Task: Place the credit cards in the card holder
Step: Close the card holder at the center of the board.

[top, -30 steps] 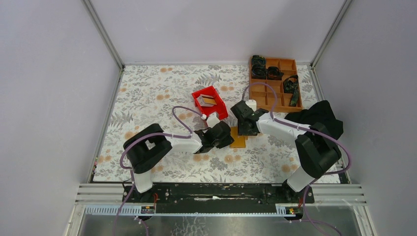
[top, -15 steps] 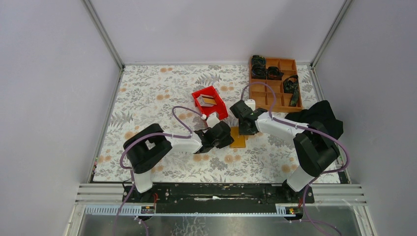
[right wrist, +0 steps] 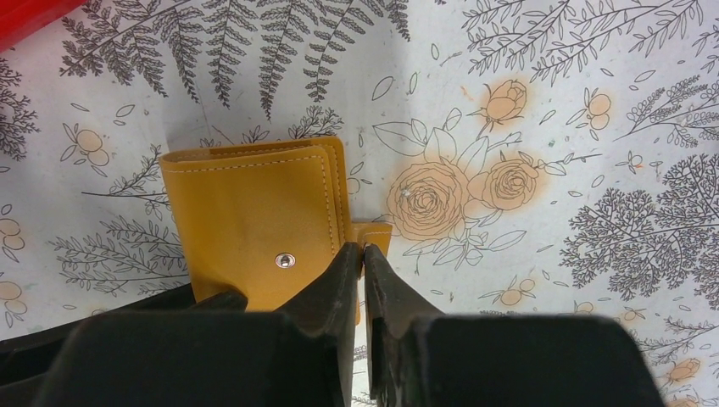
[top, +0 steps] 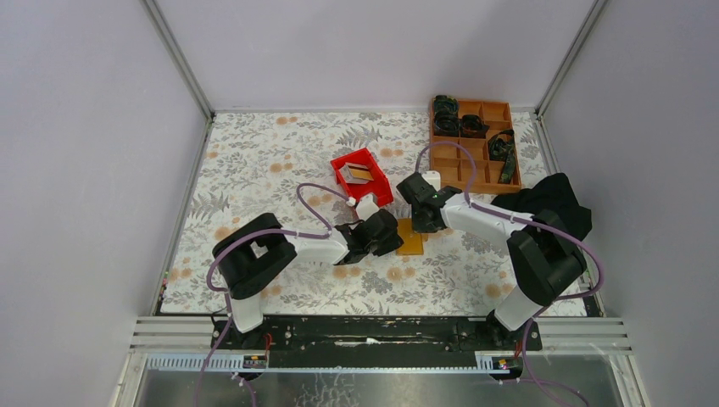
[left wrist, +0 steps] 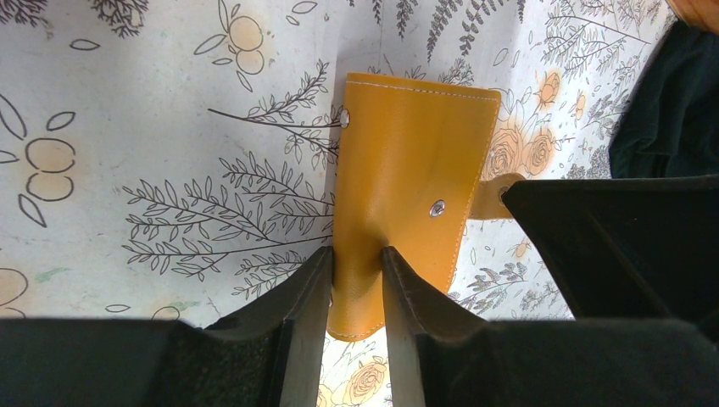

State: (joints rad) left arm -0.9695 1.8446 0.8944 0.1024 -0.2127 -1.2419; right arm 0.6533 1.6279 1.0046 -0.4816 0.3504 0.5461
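Observation:
The card holder [top: 411, 239] is a closed tan-orange wallet lying on the floral mat between my two grippers. My left gripper [left wrist: 357, 259] is shut on its near edge [left wrist: 407, 161], pinching the leather between both fingers. My right gripper [right wrist: 363, 250] is shut on the small strap tab [right wrist: 379, 230] that sticks out from the holder's side [right wrist: 246, 212]. In the top view the left gripper [top: 392, 240] is at the holder's left and the right gripper [top: 421, 222] at its far edge. Small flat pale and brownish pieces [top: 358, 173], seemingly the credit cards, lie in a red bin.
The red bin [top: 373, 188] stands just behind the left gripper. An orange-brown compartment tray [top: 485, 177] with dark items is at the back right. A black cloth [top: 555, 197] lies by the right arm. Grey walls enclose the mat.
The right gripper has closed at the holder's far edge. The left gripper and the holder stay where they were.

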